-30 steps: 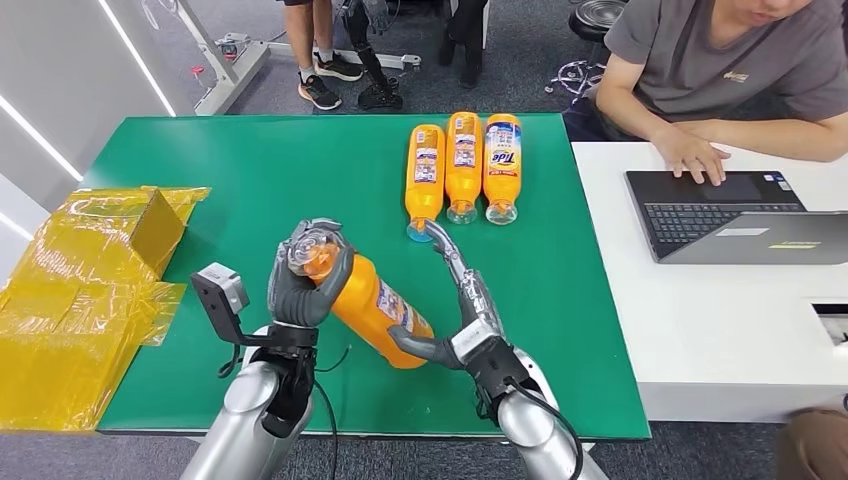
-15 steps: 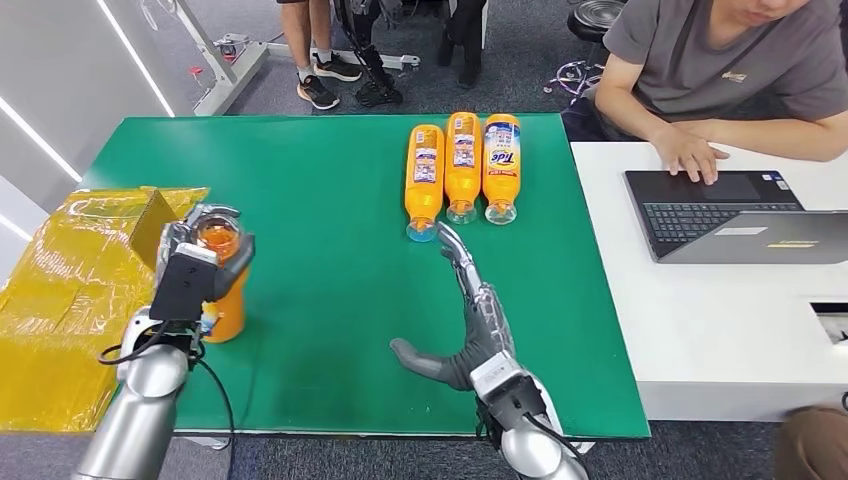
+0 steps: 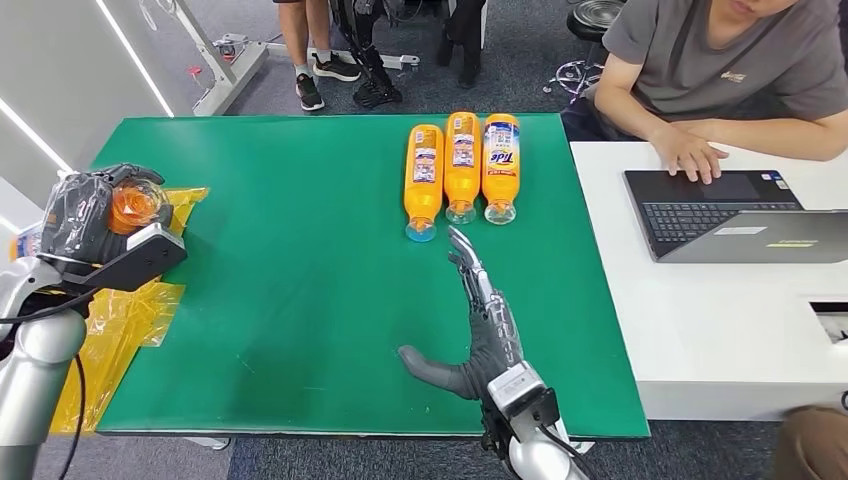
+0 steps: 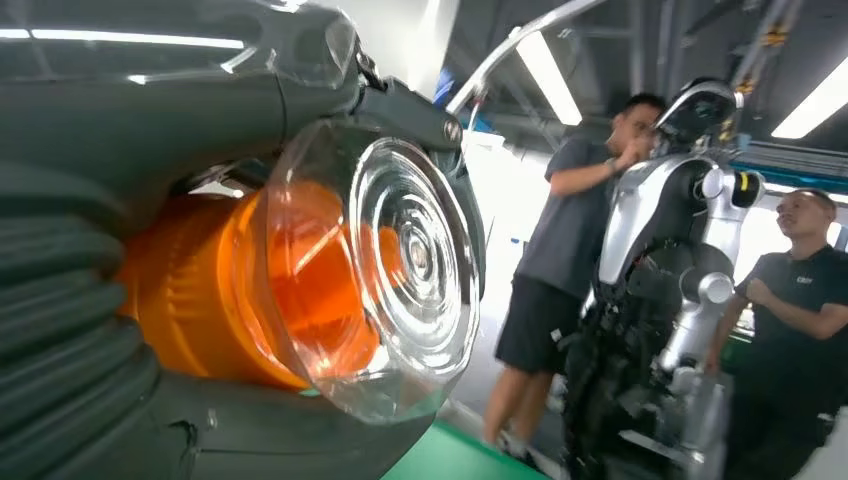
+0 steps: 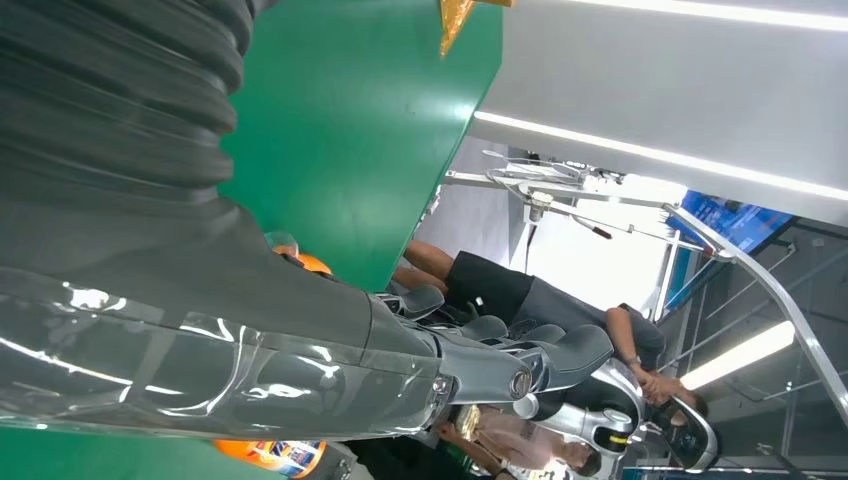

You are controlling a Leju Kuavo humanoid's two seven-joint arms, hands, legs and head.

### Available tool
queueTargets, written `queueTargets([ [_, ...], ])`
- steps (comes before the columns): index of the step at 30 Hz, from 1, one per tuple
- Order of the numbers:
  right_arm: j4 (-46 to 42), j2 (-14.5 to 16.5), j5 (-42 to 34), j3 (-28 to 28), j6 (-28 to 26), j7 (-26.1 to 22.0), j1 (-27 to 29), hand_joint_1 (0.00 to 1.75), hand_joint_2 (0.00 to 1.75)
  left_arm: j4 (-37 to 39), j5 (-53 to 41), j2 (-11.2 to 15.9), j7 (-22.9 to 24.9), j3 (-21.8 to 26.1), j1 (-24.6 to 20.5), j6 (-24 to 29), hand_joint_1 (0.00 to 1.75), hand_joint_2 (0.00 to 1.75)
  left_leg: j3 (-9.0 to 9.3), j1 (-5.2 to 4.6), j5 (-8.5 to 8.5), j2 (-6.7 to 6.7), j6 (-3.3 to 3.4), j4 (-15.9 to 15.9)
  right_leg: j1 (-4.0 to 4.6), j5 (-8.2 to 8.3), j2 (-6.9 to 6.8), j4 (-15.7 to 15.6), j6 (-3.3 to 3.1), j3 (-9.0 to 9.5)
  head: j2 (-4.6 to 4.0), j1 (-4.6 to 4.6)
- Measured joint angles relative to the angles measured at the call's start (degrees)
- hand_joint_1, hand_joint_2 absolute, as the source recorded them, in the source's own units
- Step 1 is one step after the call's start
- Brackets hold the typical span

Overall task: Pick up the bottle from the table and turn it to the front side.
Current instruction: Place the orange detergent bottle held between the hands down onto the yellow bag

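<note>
My left hand (image 3: 90, 215) grips an orange bottle (image 3: 135, 203) by its capped end, raised over the table's left edge above the yellow wrapping. In the left wrist view the bottle's clear cap (image 4: 400, 270) and orange neck sit inside that hand (image 4: 120, 330). My right hand (image 3: 480, 335) is held flat above the green table (image 3: 300, 250), fingers stretched toward the far side, holding nothing. Three more orange bottles (image 3: 461, 165) lie side by side at the table's far middle, just beyond my right fingertips. The right wrist view has my right hand (image 5: 250, 330) over the green surface.
Yellow wrapping (image 3: 110, 310) lies on and off the table's left edge. A white desk (image 3: 720, 320) on the right carries a laptop (image 3: 735, 225), with a seated person (image 3: 730, 70) typing. Other people and a second robot (image 4: 650, 290) stand beyond the table.
My left hand has carried the bottle from the table's middle out to the left and over the yellow wrapping. My right hand has let go of it and straightened out.
</note>
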Motion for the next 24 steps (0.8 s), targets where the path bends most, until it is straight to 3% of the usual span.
queueTargets([
  [5,-1.68,0.00,-0.16,-0.76,1.23,-1.04,-0.03,0.00,1.75,3.63,-6.43,2.54,-0.44,-3.96,-1.11,-0.33,1.75,1.75,0.00,-0.03,0.00,0.00,0.00,0.00,0.00,0.00,0.00,-0.01,0.00,0.01,0.00,0.01],
  [13,-3.23,0.00,-5.35,-2.50,2.77,-2.04,-0.48,0.00,1.75,13.38,-11.24,2.14,-1.59,-10.69,-1.84,-0.20,1.75,1.75,0.00,-0.04,0.00,0.01,0.00,0.02,-0.02,0.01,0.00,-0.03,0.01,0.02,0.00,0.01],
  [24,-3.53,-0.04,-7.15,-5.10,1.12,-1.96,0.85,0.00,1.75,23.18,-12.83,2.95,-3.81,-14.76,-1.88,0.99,1.75,1.75,-0.02,0.00,-0.02,0.00,-0.02,0.01,-0.01,0.00,0.00,-0.02,0.00,-0.01,0.00,0.01],
])
